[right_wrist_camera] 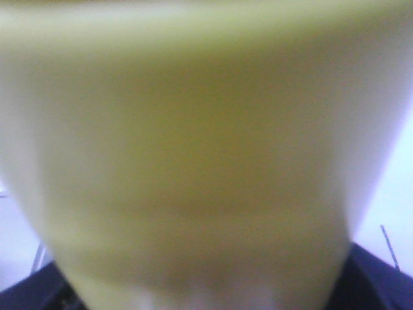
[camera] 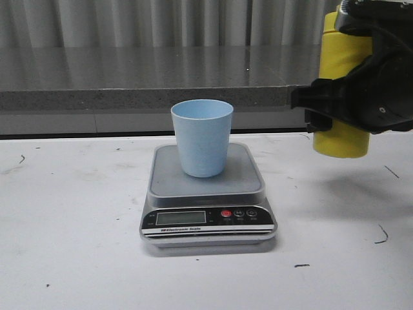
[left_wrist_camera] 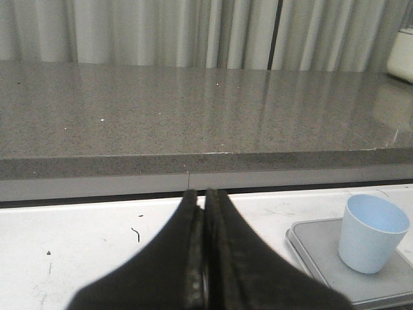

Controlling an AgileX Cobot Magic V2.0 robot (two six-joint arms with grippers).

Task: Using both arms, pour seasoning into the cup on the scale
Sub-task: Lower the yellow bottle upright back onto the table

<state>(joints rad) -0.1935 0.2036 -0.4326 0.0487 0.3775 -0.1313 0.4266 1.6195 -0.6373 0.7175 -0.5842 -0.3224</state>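
Right gripper (camera: pixel 335 106) clamped around the yellow seasoning bottle (camera: pixel 342 139), held up off the table (camera: pixel 64 258) at about 3 o'clock from the cup (camera: pixel 202 137). Cup sitting upright on the scale (camera: pixel 206 194). Left gripper (left_wrist_camera: pixel 205 258) pinched closed, holding nothing.

**Right wrist view: yellow bottle fills frame**

The seasoning bottle (right_wrist_camera: pixel 193 161) takes up nearly the whole picture, badly out of focus; its yellow wall spans from the top edge to the bottom. Pale table surface (right_wrist_camera: pixel 397 206) shows at the right edge with one dark scratch. Dark gripper parts (right_wrist_camera: pixel 381 284) sit in both lower corners.
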